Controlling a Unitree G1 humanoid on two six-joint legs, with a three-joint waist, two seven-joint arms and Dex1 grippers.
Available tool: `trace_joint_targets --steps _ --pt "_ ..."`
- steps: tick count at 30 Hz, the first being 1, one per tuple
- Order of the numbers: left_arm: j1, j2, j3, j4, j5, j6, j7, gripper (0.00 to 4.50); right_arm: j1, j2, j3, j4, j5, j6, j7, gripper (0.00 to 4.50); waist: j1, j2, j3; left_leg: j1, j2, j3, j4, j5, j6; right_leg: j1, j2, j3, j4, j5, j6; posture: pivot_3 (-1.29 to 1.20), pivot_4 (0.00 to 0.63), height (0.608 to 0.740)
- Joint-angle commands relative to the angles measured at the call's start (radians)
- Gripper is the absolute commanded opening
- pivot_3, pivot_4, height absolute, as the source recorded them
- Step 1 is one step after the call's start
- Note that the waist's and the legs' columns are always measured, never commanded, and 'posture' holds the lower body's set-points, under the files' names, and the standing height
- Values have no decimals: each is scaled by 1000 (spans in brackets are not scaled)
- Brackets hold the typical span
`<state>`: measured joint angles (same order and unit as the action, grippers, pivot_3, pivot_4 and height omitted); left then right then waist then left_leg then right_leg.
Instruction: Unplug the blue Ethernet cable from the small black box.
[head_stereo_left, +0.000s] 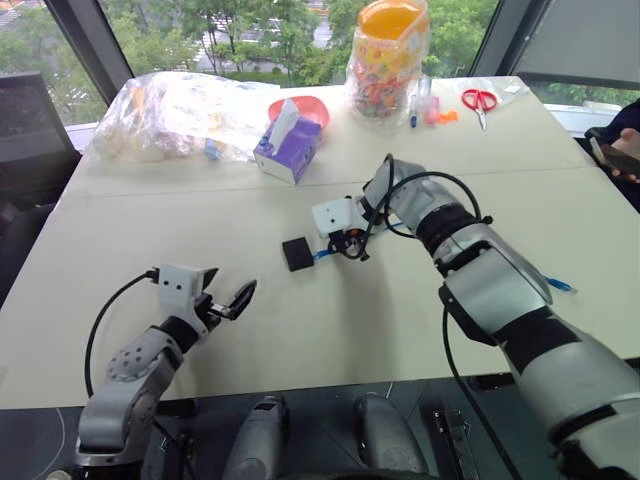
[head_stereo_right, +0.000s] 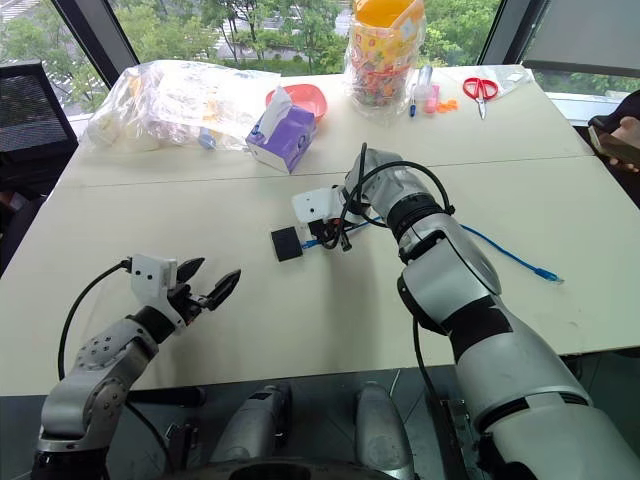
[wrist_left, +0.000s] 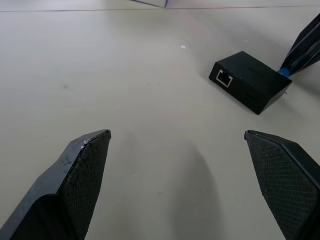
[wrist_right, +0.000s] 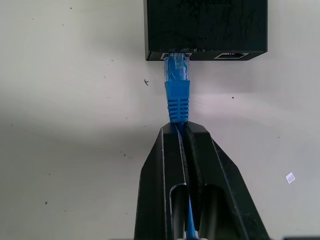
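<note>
The small black box (head_stereo_left: 297, 253) lies flat near the middle of the white table (head_stereo_left: 150, 240). The blue Ethernet cable (wrist_right: 177, 95) is plugged into a port in the box's (wrist_right: 205, 30) side. My right gripper (wrist_right: 182, 129) points steeply down and is shut on the cable just behind its blue boot. The rest of the cable (head_stereo_right: 500, 250) trails off to the right across the table. My left gripper (head_stereo_left: 228, 288) hovers open near the front left, well apart from the box (wrist_left: 250, 80), with nothing between its fingers.
At the back of the table are a purple tissue box (head_stereo_left: 288, 150), a clear plastic bag (head_stereo_left: 180, 115), a red bowl (head_stereo_left: 310, 108), an orange-lidded jar (head_stereo_left: 388, 60), pens (head_stereo_left: 425, 102) and red scissors (head_stereo_left: 480, 100). A person's hand (head_stereo_left: 622, 155) is at the right edge.
</note>
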<state>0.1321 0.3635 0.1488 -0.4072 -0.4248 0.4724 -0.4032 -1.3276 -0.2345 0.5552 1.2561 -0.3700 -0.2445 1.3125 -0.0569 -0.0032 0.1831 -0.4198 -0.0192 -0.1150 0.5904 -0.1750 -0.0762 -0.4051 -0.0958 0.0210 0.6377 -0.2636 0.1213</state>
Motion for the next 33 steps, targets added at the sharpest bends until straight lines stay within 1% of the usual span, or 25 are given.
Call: trace_joint_targets --steps 1,5,7,10,12,14,17,21,24,26,27,33 --pt "-36 32 58 -2 -25 -13 -21 4500 -16 8 -33 -21 0 -24 -32 60 0 0 0 0 0 0 0 0 0 0 0 0 0 0 0 0 150 726" --pt "-135 59 124 21 -124 54 -35 4500 13 -54 -112 -119 40 -138 -170 60 3 0 1 0 0 0 0 1 -1 -2 0 0 4 0 0 0 150 726" --pt "-179 65 140 23 -186 109 -44 4500 45 -74 -163 -177 66 -160 -244 60 9 0 1 -1 0 -1 0 1 -2 -3 0 0 5 0 1 0 150 726" --pt "-276 85 125 33 -283 208 -74 4500 158 -125 -236 -336 82 -238 -419 60 17 -2 2 -1 0 -1 1 1 -2 -2 0 0 6 0 4 0 150 726" --pt "-351 78 119 59 -337 264 -73 4500 254 -155 -261 -451 54 -310 -552 60 22 -3 3 -2 0 -1 1 1 -2 -2 0 0 8 0 5 0 150 726" --pt "-417 68 121 91 -387 312 -74 4500 353 -178 -270 -560 13 -345 -663 60 19 -4 4 -2 -1 -1 2 2 -2 -2 0 1 8 0 6 0 150 726" --pt "-479 72 128 124 -438 361 -80 4500 455 -200 -265 -684 -61 -364 -783 60 10 -4 4 -2 -1 -1 2 2 -2 -2 0 1 8 0 6 0 150 726" --pt "-561 92 141 161 -543 439 -122 4500 581 -213 -271 -862 -180 -378 -966 60 9 -5 5 -1 0 -1 2 2 -2 -4 1 2 10 0 6 0 150 726" --pt "-590 117 129 180 -569 475 -150 4500 610 -212 -279 -927 -229 -370 -1059 60 11 -5 5 -1 0 -1 2 2 -3 -4 1 2 10 0 6 0 150 726" --pt "-603 130 120 191 -577 486 -167 4500 614 -211 -277 -945 -244 -361 -1092 60 13 -6 5 -1 0 -1 2 3 -4 -3 1 2 10 0 5 0 150 726" --pt "-610 133 117 198 -576 488 -172 4500 614 -211 -273 -947 -250 -363 -1105 60 13 -6 5 -1 0 -1 3 3 -4 -2 1 2 10 -1 3 0 150 726" --pt "-623 137 94 202 -560 480 -190 4500 610 -224 -257 -947 -249 -384 -1127 60 15 -8 6 -1 0 -1 3 3 -4 -2 1 2 10 -2 2 0 150 726"
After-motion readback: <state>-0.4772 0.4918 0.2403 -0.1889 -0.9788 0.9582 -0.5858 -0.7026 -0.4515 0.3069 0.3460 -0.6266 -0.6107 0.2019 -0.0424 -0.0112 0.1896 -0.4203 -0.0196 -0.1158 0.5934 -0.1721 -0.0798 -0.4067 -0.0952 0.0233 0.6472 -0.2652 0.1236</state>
